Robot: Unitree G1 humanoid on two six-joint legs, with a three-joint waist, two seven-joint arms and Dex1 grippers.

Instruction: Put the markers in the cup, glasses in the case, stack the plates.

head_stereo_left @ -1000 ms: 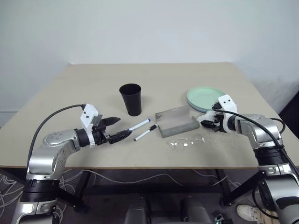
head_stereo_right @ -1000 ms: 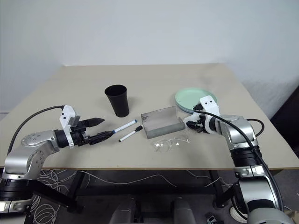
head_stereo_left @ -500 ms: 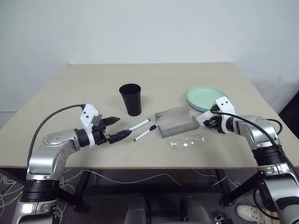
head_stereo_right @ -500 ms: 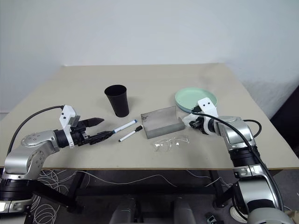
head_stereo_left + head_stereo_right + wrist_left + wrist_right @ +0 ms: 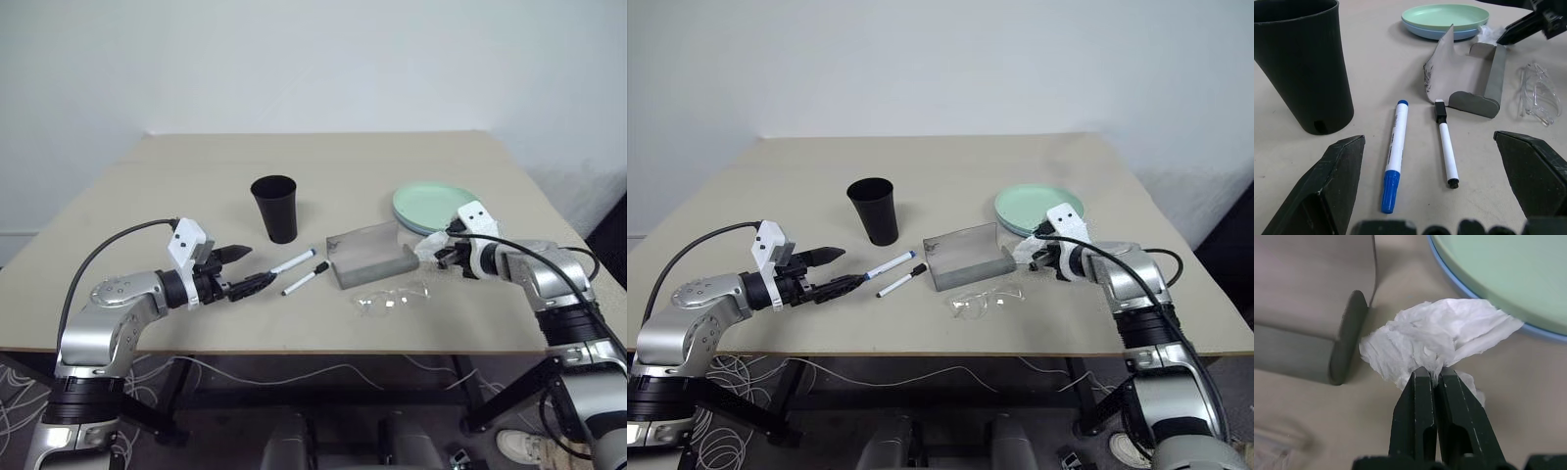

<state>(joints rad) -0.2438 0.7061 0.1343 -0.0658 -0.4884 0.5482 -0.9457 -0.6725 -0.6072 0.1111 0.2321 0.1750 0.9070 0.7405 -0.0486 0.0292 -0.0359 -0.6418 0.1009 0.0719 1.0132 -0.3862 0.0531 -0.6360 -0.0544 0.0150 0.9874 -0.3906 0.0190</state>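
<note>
Right gripper (image 5: 1432,374) jaws clenched on crumpled white tissue (image 5: 1440,340), soft and light, between grey hinged case (image 5: 370,253) and stacked plates (image 5: 431,206). Left gripper (image 5: 245,269) jaws released; markers (image 5: 1396,154) at its 12 o'clock: stiff, slippery, grip mid-barrel.

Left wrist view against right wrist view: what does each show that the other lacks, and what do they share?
Left wrist alone: the black cup and both markers, with the left pincer open around them. Right wrist alone: a close view of the right pincer shut on the white tissue. Shared: the open grey case, the glasses, the right pincer, the tissue and the stacked plates, mint on blue.
</note>
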